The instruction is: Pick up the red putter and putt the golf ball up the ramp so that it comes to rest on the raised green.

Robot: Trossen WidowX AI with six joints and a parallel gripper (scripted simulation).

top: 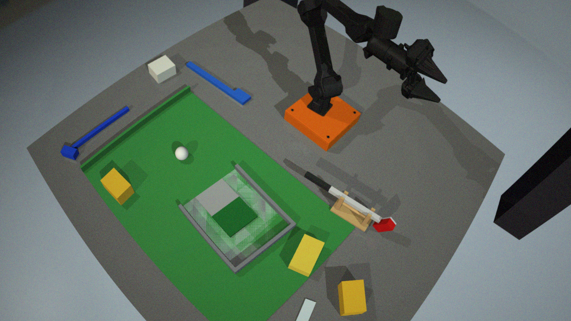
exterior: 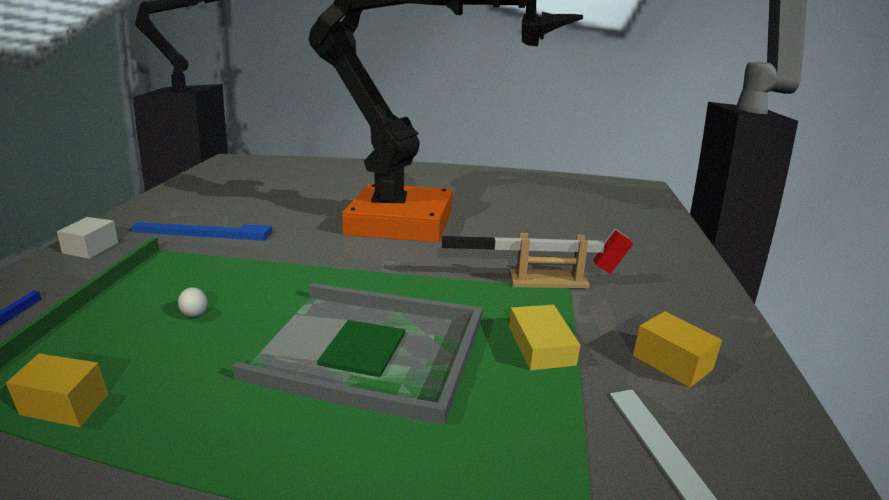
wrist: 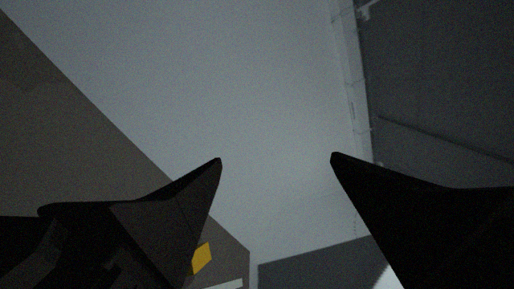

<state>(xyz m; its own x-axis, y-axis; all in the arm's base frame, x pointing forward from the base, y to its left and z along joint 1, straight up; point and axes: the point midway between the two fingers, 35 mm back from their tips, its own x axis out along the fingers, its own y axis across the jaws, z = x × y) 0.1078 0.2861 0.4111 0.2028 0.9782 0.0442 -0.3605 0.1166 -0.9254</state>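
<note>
Grey tabletop point(exterior: 621, 205): red-headed putter point(exterior: 546, 246) untouched on wooden rack point(exterior: 550, 264); black gripper point(top: 433, 85) spread, empty, high; white golf ball point(exterior: 192, 301) unputted.

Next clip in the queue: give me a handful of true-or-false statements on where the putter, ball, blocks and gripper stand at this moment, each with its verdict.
1. The red-headed putter lies across the small wooden stand. True.
2. The black parallel-jaw gripper is closed on the putter's black grip. False: it is open, holds nothing, and hangs high above the table, away from the putter.
3. The white golf ball sits on the dark green raised square. False: it rests on the flat green mat, outside the grey walled ramp frame.
4. Two blue putters lie on the grey table off the mat. True.
5. All three yellow blocks sit on the mat. False: one sits on the bare table.
</note>
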